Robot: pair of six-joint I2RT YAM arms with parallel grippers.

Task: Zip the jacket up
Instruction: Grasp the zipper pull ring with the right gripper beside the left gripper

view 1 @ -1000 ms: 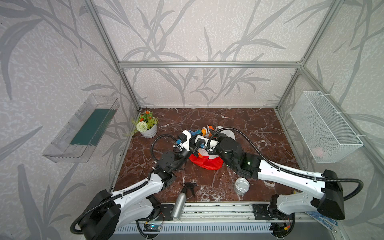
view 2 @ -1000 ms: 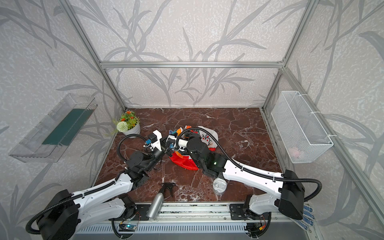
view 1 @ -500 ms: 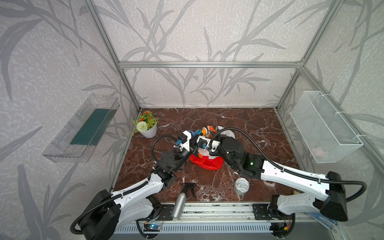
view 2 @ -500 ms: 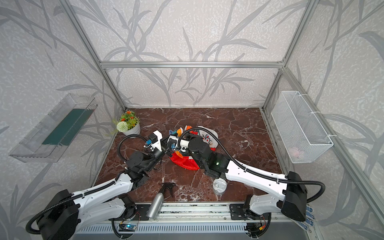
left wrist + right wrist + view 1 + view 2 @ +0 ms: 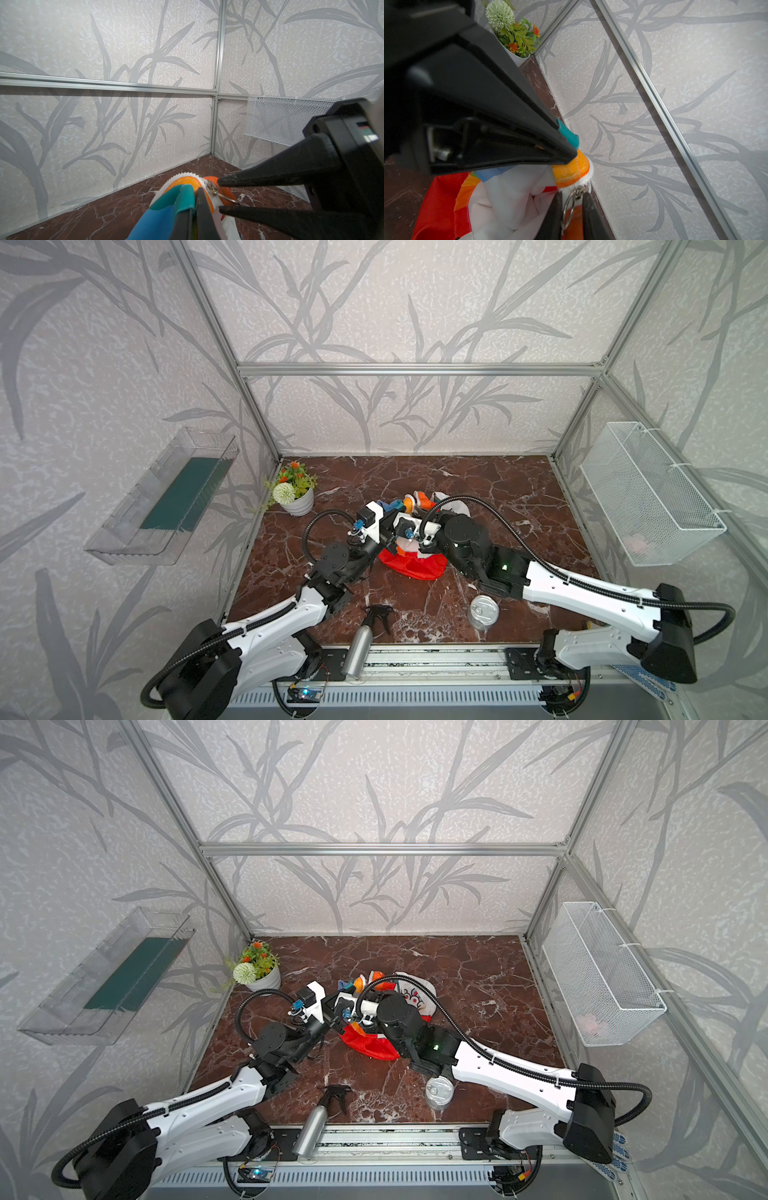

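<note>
Centrally, jacket pinched in left claw, zipper pull inside right claw

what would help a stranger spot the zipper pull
On the marble table, find the bunched rainbow jacket in the middle. At its orange edge, between the fingers of the right gripper, sits the zipper pull, the only shiny metal ring there.
</note>
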